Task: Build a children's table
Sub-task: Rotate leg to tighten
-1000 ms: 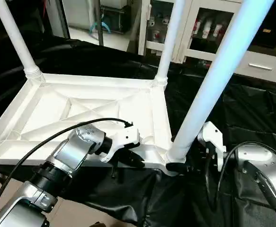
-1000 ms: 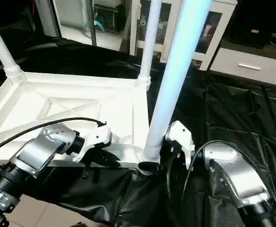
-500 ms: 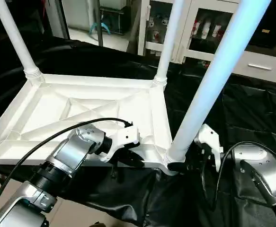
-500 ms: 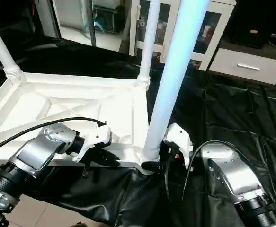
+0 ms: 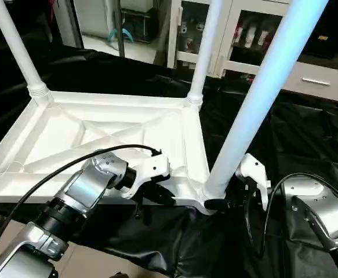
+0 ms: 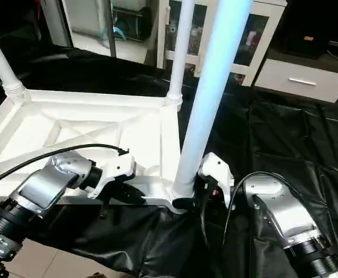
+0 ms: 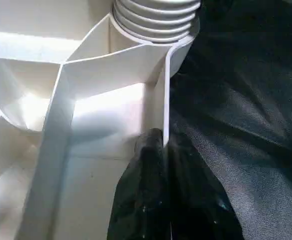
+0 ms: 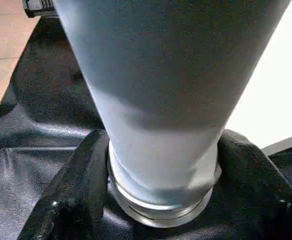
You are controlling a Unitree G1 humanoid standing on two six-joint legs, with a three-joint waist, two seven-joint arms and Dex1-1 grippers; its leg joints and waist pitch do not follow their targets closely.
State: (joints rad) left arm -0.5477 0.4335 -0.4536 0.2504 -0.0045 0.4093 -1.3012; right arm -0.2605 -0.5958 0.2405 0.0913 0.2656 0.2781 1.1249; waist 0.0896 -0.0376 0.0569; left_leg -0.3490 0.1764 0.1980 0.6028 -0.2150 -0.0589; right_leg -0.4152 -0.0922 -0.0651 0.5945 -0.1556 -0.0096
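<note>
The white tabletop (image 5: 108,136) lies underside-up on the black-covered counter (image 5: 308,133). The left tool (image 5: 157,196) pinches the tabletop's near rim beside the corner socket; its wrist view shows one black finger (image 7: 148,165) pressed against the inside of the rim wall. The right tool (image 5: 218,204) clamps the base of the near leg (image 5: 255,104), which stands tilted in that socket; its wrist view shows black fingers (image 8: 78,185) flanking the tube. No writing is readable.

Silver forearms (image 5: 79,197), black cables (image 5: 53,171), white wrist housings (image 5: 148,169)
</note>
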